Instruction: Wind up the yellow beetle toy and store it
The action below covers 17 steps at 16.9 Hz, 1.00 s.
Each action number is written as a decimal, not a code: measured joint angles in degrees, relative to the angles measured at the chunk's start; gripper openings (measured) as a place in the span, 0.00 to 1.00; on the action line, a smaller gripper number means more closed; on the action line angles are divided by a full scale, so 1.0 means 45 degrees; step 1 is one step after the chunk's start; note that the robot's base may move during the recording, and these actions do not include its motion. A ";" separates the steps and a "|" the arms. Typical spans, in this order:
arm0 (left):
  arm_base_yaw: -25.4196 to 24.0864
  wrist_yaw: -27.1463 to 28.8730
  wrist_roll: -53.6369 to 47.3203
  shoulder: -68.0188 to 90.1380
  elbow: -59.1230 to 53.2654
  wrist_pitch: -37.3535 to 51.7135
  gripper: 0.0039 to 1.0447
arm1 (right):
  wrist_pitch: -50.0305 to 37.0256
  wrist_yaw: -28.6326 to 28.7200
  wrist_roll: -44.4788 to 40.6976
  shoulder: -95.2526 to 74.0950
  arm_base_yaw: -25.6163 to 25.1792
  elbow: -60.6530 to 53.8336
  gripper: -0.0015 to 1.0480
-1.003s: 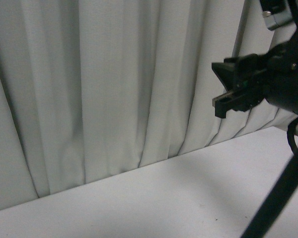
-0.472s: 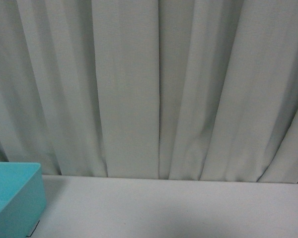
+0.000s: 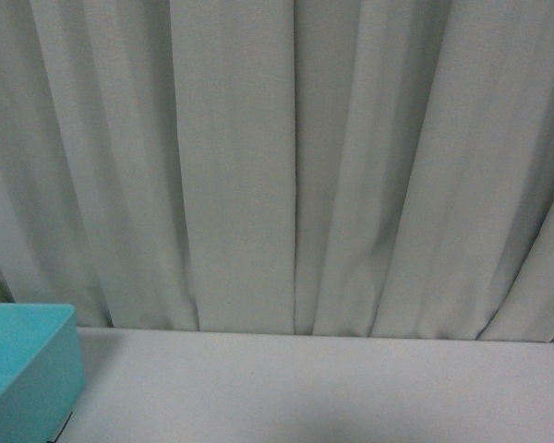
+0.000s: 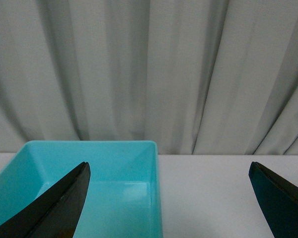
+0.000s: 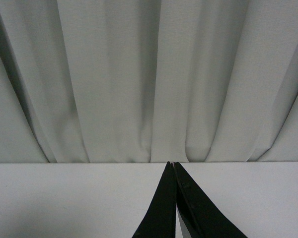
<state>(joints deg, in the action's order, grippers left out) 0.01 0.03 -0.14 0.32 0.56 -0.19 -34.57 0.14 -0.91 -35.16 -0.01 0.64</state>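
Can't tell where the yellow beetle toy is. Left tool (image 4: pixel 169 168) is spread wide and empty, with the teal bin (image 4: pixel 89 145) just ahead of it on the desk (image 5: pixel 64 198). Right tool (image 5: pixel 172 166) is pinched together on nothing, over bare desk. My read: either pre-pick or already stored, can't tell which. Next move needs the toy located before any grasp or winding.

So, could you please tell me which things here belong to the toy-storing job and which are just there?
Job: blue box, probably for storing; left tool, open; right tool, shut. The yellow toy car belongs to it too, but I can't tell where it is.
Just there: grey curtain; white table.
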 joint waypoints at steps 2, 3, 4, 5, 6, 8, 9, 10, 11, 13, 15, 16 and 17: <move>0.0000 0.0000 0.0000 0.0000 0.0000 0.0000 0.94 | 0.2701 0.0000 0.0005 0.2783 0.0000 -0.0005 0.02; 0.0000 0.0000 0.0000 0.0000 0.0000 0.0000 0.94 | 0.3507 0.0000 0.0005 0.3653 0.0000 -0.0005 0.02; 0.0000 0.0000 0.0000 0.0000 0.0000 0.0000 0.94 | 0.3672 0.0000 0.0010 0.3823 0.0000 -0.0005 0.02; 0.0000 0.0000 0.0000 0.0000 0.0000 0.0000 0.94 | 0.4051 0.0000 0.0010 0.4167 0.0000 -0.0005 0.02; 0.0000 0.0000 0.0000 0.0000 0.0000 0.0000 0.94 | 0.4347 0.0000 0.0010 0.4517 0.0000 -0.0005 0.02; 0.0000 0.0000 0.0000 0.0000 0.0000 0.0000 0.94 | 0.4755 0.0000 0.0010 0.4886 0.0000 -0.0005 0.02; 0.0000 0.0000 0.0000 0.0000 0.0000 0.0000 0.94 | 0.4954 0.0000 0.0010 0.5095 0.0000 -0.0005 0.02; 0.0000 0.0000 0.0000 0.0000 0.0000 0.0000 0.94 | 0.5017 0.0000 0.0010 0.5163 0.0000 -0.0005 0.02; 0.0000 0.0000 0.0000 0.0000 0.0000 0.0000 0.94 | 0.5115 0.0000 0.0010 0.5265 0.0000 -0.0005 0.02; 0.0000 0.0000 0.0000 0.0000 0.0000 0.0000 0.94 | 0.5260 0.0000 0.0010 0.5406 0.0000 -0.0005 0.02; 0.0000 0.0000 0.0000 0.0000 0.0000 0.0000 0.94 | 0.5343 -0.0005 0.0010 0.5489 0.0000 -0.0005 0.02; 0.0000 0.0000 0.0000 0.0000 0.0000 0.0000 0.94 | 0.5377 0.0000 0.0010 0.5527 0.0000 -0.0005 0.02; 0.0000 0.0000 0.0000 0.0000 0.0000 0.0000 0.94 | 0.5440 0.0000 0.0010 0.5581 0.0000 -0.0005 0.02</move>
<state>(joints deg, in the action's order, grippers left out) 0.01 0.03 -0.14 0.32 0.56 -0.19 -10.09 0.14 -0.86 -10.04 -0.01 0.62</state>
